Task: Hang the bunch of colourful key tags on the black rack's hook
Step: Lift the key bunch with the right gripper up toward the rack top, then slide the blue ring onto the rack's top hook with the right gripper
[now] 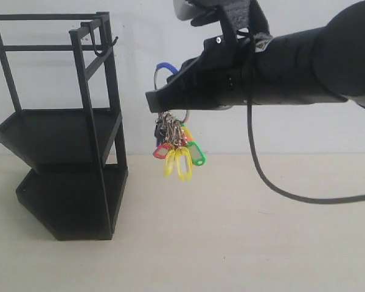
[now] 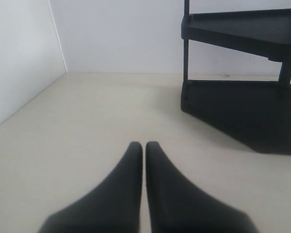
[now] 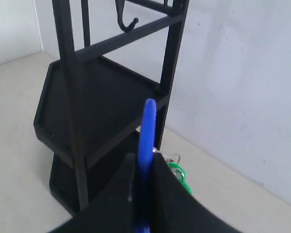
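Right arm [image 1: 304, 61]: nearest the exterior camera, a black bulk filling the upper right and reaching left to the centre; a black cable [image 1: 253, 152] loops down from it and off the right edge.
Right hand [image 1: 153, 101]: pinches the blue loop [image 1: 165, 66]. In the right wrist view [image 3: 143, 162] its fingers [image 3: 116, 194] press on either side of the loop [image 3: 148, 131], which stands up above them.
Bunch [image 1: 179, 152]: hangs in the air below the right hand, at the centre of the exterior frame, clear of the tabletop [image 1: 231, 231]. Metal rings sit above, with yellow, red and green tags lowest.
Left hand [image 2: 139, 145]: fingers pressed together with nothing between them, well above the tabletop [image 2: 87, 121], with the rack's lower tray [image 2: 233, 114] beyond.
Tabletop: pale beige, lower half of the exterior frame.
Rack [image 1: 55, 131]: stands on the tabletop at the left of the exterior frame, with two black angular trays, thin posts and crossbars. It lies just ahead of the right hand in the right wrist view [image 3: 102, 97].
Hook [image 1: 99, 52]: upper left of the exterior frame, on the rack's top bar. The bunch is well apart from it, to its right and lower. It also shows in the right wrist view [image 3: 122, 22], beyond the loop.
Wall [image 1: 243, 134]: white, behind everything.
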You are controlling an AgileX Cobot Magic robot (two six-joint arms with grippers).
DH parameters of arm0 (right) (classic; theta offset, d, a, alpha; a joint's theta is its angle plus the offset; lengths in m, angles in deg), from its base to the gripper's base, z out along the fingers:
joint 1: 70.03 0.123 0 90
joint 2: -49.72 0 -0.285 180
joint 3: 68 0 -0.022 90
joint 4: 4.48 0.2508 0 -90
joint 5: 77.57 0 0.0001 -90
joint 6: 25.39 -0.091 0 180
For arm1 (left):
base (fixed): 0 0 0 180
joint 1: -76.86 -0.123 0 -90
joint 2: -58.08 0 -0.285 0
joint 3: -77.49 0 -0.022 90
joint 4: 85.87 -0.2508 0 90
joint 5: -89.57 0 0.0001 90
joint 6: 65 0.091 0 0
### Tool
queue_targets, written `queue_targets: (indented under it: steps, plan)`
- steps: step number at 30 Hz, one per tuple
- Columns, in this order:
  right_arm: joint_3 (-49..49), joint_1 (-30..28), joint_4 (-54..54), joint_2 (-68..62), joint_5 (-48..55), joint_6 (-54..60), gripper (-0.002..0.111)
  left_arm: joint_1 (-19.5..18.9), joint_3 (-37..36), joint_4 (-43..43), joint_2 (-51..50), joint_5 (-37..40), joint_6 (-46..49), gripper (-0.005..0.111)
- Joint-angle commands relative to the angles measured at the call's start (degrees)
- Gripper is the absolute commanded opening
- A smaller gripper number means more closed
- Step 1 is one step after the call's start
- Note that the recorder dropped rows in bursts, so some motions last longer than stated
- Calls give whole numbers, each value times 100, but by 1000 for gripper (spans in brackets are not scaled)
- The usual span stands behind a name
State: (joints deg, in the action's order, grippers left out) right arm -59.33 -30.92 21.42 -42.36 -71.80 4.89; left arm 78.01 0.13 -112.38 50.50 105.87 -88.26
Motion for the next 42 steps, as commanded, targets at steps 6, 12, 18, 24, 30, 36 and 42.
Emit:
queue_targets:
  steps: [6, 12, 18, 24, 30, 36, 42]
  plan:
    - [-1028, -29, 11, -613, -347, -32, 0, 7, 14, -1, -20, -10, -32, 4]
    - [-1686, -29, -64, -1176, -446, 24, 0, 7, 14, -1, -20, -10, -32, 4]
    - [-2417, -29, -74, -1841, -421, 177, 0, 7, 14, -1, -20, -23, -32, 4]
    - [-2745, -16, -74, -2175, -419, 191, 0, 7, 14, -1, -20, -23, -32, 4]
    - [-2818, 119, -74, -2315, -539, 218, 0, 7, 14, -1, -20, -23, -32, 4]
    - [-2818, 152, -74, -2329, -410, 215, 0, 7, 14, -1, -20, -23, -32, 4]
    - [-2818, 328, -74, -2329, -532, 211, 0, 7, 14, -1, -20, -23, -32, 4]
